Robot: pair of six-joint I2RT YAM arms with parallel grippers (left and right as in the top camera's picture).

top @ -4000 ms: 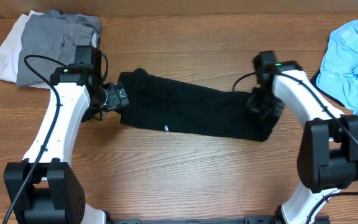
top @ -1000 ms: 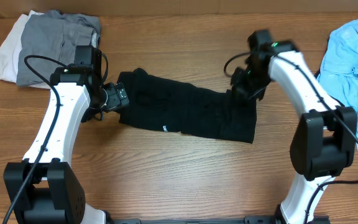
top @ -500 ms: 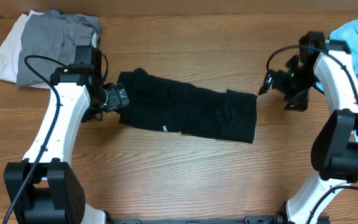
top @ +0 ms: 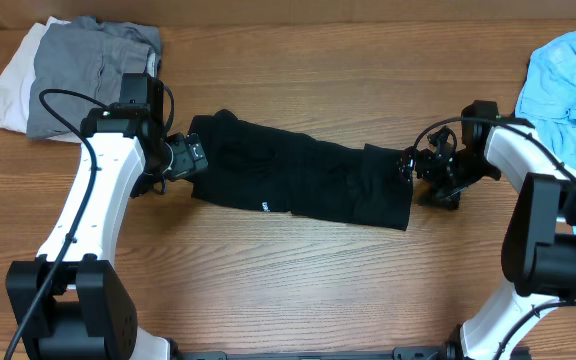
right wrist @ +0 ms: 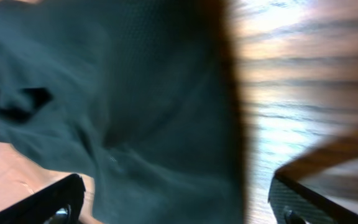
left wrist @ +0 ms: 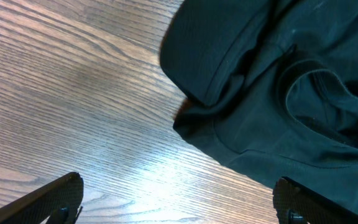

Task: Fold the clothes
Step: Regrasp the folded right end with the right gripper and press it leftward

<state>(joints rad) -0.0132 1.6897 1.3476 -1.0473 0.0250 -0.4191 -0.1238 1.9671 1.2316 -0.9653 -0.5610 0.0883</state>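
As the black fabric shirt (top: 303, 180) lay on the wooden desk (top: 288, 270), I recorded left claw (top: 186, 158) and right claw (top: 410, 166) released at its ends.

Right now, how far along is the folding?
The grey garment and white garment, stacked left, look done. The black shirt is a long band, right end turned over; the left hand and right hand are open at its ends. The light blue garment lies crumpled.
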